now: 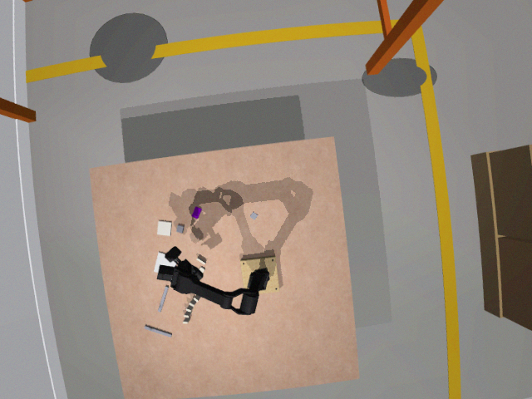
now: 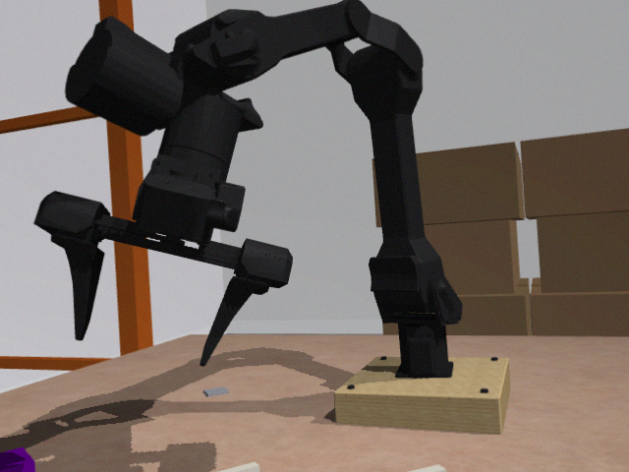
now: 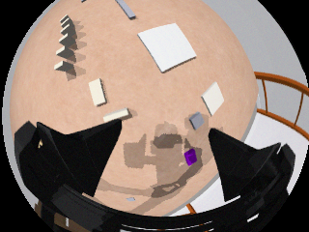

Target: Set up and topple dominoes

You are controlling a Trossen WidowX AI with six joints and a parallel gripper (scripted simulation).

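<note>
Cream domino [image 1: 200, 259] [image 3: 116, 115], apparently loose, lies beyond near end of standing row of cream dominoes [image 1: 191, 307] [image 3: 65, 41]. Black two-fingered gripper [image 2: 141, 352] [image 3: 168, 130] wide open, empty, above table. Best: approach from side away from row, grip squarely, lift upright.

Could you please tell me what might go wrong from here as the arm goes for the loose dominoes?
The tool is wide open, so one of its fingers might knock a neighbour while closing on either loose domino, as the two lie close together. The standing row is near them too, so a sideways sweep could topple it early.
</note>
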